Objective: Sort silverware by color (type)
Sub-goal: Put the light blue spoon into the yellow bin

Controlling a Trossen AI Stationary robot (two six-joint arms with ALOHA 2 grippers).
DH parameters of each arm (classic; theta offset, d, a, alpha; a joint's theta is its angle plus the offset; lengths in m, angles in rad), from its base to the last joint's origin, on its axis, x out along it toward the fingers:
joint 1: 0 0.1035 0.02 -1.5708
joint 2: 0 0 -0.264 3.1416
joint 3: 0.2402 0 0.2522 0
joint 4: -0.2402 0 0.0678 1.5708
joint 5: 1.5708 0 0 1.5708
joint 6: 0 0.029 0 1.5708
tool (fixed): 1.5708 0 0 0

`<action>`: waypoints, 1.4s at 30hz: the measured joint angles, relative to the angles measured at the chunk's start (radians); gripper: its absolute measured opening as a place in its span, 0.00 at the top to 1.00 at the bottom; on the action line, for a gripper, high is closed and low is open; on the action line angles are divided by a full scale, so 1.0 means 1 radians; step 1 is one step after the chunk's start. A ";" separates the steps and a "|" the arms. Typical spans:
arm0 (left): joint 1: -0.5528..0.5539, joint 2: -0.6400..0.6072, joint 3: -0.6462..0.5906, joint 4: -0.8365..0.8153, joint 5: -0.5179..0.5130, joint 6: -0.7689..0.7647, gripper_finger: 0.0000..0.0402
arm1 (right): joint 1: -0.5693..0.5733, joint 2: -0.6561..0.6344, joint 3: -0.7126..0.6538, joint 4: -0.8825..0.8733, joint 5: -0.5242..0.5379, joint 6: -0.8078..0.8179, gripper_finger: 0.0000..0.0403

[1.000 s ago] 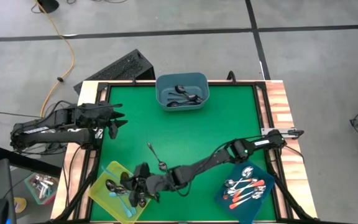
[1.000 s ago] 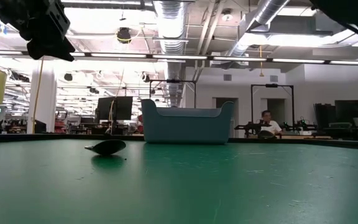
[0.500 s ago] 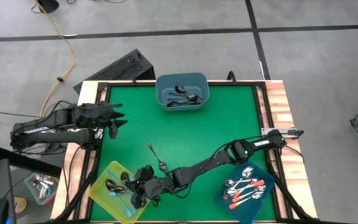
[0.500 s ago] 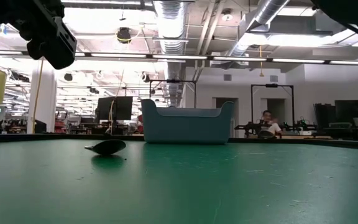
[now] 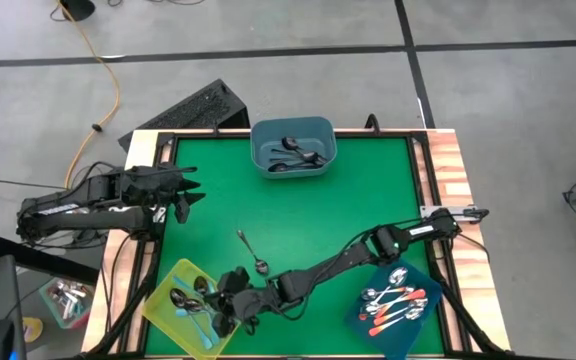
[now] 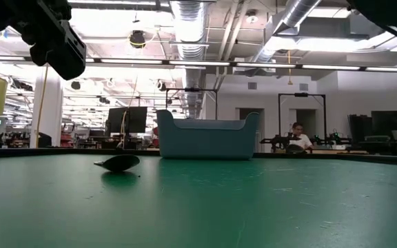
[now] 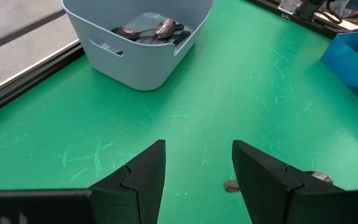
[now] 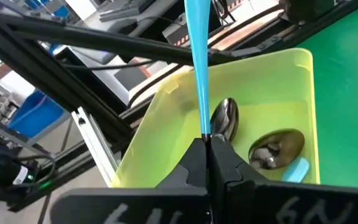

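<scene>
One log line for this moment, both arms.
right gripper: shut on blue-handled spoon, over yellow bin | left gripper: open, waiting at table's left edge | loose spoon: on green mat

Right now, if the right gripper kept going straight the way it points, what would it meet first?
Most likely the yellow bin. The right gripper, shut on a light blue spoon, points into it; spoons already lie on its floor. Depth is hard to judge.

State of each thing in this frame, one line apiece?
Right pincer: shut on light blue spoon, over yellow bin.
Left pincer: open, empty.
Yellow bin: holds spoons.
Grey-blue bin: holds dark spoons.
Dark blue bin: holds orange-handled spoons.
Loose spoon: on mat.
</scene>
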 joint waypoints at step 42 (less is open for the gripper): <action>0.000 0.000 0.000 0.000 -0.007 0.030 0.58 | -0.069 0.068 0.000 0.052 -0.289 0.024 0.94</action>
